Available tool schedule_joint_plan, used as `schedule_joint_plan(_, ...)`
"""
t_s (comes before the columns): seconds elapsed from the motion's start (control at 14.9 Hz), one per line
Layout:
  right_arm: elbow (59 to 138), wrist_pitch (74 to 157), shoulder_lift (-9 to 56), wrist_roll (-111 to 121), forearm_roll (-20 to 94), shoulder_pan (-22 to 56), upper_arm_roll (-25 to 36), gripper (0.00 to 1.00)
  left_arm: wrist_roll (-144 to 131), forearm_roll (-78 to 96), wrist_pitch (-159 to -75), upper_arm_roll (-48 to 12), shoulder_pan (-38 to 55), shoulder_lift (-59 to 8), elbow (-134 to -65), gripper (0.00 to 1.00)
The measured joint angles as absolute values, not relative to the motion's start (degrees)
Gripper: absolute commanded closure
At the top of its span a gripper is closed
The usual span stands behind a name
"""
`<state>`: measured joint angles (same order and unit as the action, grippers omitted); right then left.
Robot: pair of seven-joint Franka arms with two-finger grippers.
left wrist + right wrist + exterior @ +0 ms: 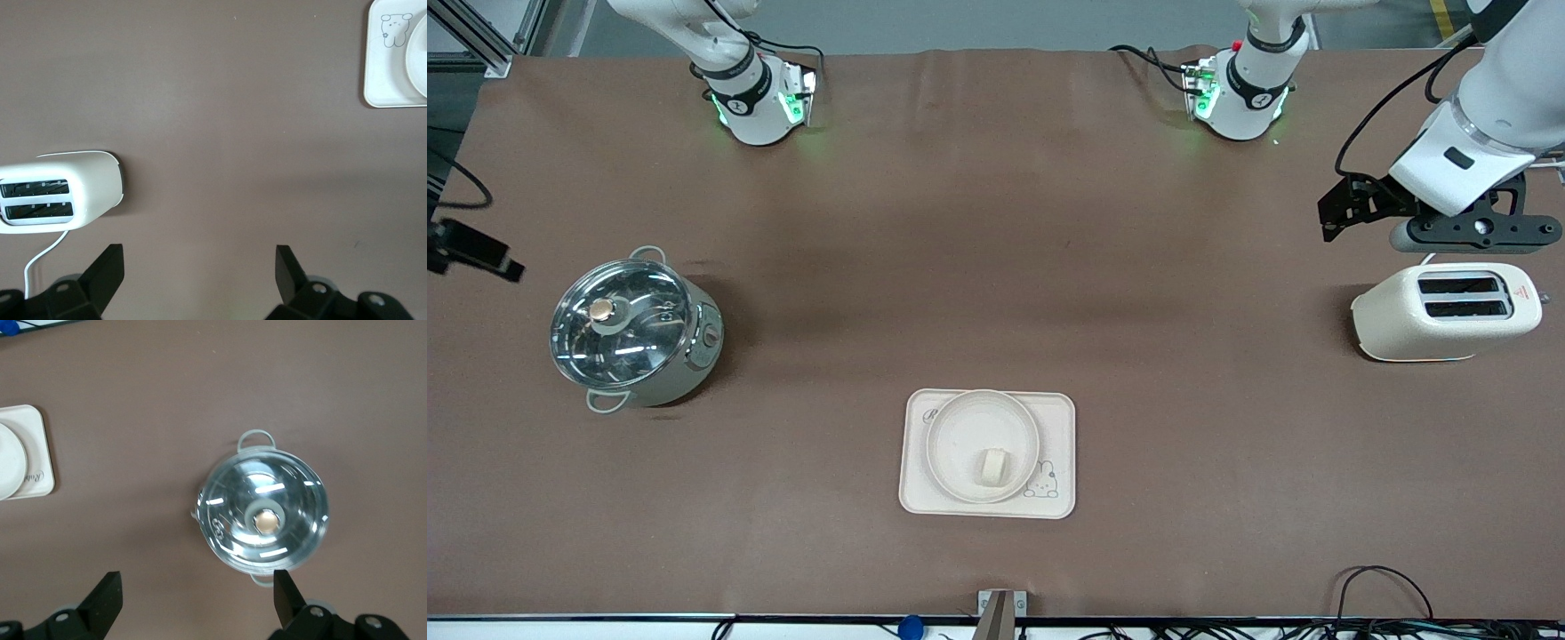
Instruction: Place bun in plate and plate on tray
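The small cream bun (992, 466) lies in the round cream plate (951, 436). The plate rests on the rabbit tray (1063, 418), at the table's middle and near the front camera. The left wrist view shows a corner of the tray (383, 67) and the plate's rim (419, 53). The right wrist view also shows the tray's edge (37, 453) and the plate (10, 463). My left gripper (1334, 213) is open and empty in the air beside the toaster, its jaws wide apart (199, 273). My right gripper (471, 251) is open and empty, high up beside the pot (197, 597).
A cream two-slot toaster (1445, 311) stands at the left arm's end of the table and also shows in the left wrist view (60, 190). A steel pot with a glass lid (636, 327) stands at the right arm's end and shows in the right wrist view (265, 518).
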<state>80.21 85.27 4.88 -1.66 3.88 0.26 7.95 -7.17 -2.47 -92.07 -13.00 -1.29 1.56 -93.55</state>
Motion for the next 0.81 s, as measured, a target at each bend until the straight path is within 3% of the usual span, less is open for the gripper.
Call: schedule_joint_plan(0.81, 85.5, 82.7, -2.7, 1.3, 3.1, -3.9, 2.5, 0.0, -4.0, -2.5, -89.7, -12.6, -1.6, 1.8, -92.1, 0.0)
